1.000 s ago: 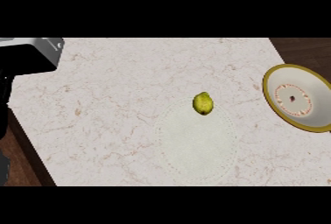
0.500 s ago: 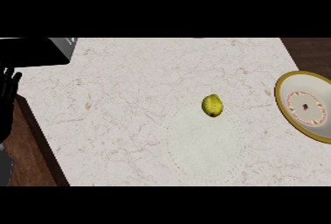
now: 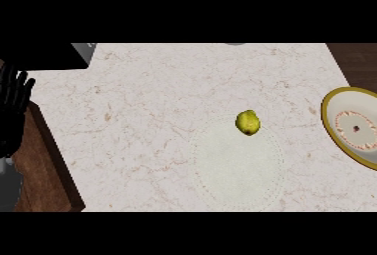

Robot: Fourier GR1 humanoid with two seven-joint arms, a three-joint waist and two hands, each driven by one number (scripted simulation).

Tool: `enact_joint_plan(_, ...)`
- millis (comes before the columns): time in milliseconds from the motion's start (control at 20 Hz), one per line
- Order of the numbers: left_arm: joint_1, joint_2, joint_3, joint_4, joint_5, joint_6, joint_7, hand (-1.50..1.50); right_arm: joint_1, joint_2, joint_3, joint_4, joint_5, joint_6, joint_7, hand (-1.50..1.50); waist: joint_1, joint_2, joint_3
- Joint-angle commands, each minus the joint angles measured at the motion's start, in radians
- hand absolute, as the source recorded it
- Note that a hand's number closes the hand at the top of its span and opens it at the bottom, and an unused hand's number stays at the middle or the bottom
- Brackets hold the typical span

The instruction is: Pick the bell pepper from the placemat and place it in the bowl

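At the left edge, the left hand (image 3: 15,107) rests, fingers straight (upward).

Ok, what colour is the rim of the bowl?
The bowl has a yellow-gold rim around a pale inside with a reddish ring pattern, seen in the head view.

A yellow-green bell pepper (image 3: 248,122) is seen at frame centre on a pale, cream placemat (image 3: 237,167). The counter (image 3: 162,99) is marbled beige with brown veining. A gold-rimmed white bowl (image 3: 352,127) with a reddish ring pattern is recorded at right edge.
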Motion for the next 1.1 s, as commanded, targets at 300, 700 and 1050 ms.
enact_joint_plan(300, -0.011, -0.031, -0.036, -0.021, -0.03, 0.021, 0.004, 0.0, -0.077, -0.084, 0.02, -0.003, -0.138, 0.351, -0.084, 1.5, 0.029, 0.001, -0.004)
enact_joint_plan(700, -0.034, -0.034, -0.037, -0.004, -0.016, 0.003, 0.013, 0.0, -0.219, -0.027, 0.179, -0.165, -0.18, 0.408, 0.146, 1.5, 0.048, 0.004, -0.006)
enact_joint_plan(1050, -0.06, -0.039, -0.048, 0.013, -0.04, 0.012, 0.012, 0.0, -0.36, 0.107, 0.339, -0.39, -0.215, 0.413, 0.427, 1.5, 0.044, 0.004, -0.006)
